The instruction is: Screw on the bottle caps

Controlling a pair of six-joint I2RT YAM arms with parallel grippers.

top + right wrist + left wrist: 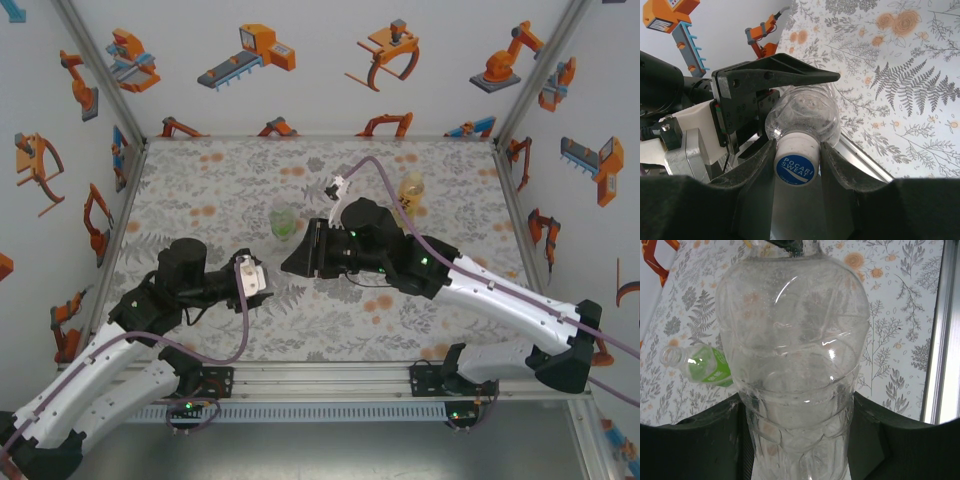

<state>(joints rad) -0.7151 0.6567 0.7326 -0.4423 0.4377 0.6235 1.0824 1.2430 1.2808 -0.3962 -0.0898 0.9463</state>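
My left gripper (797, 402) is shut on the body of the colourless bottle (795, 335), held off the table with its neck pointing at the right gripper. A white cap with a blue centre (796, 165) sits on that bottle's neck. My right gripper (796, 150) is shut on the cap, a finger against each side. In the top view the two grippers, left (262, 272) and right (295, 262), meet over the middle of the table. The green-tinted bottle (283, 222) stands just behind them with its neck open (670, 356). Further right stands the yellow-orange bottle (410, 192).
The floral table cover (200, 190) is bounded by white walls with orange robot pictures. A metal rail (320, 378) runs along the near edge. A purple cable (240, 330) loops from the left arm; another arcs over the right arm.
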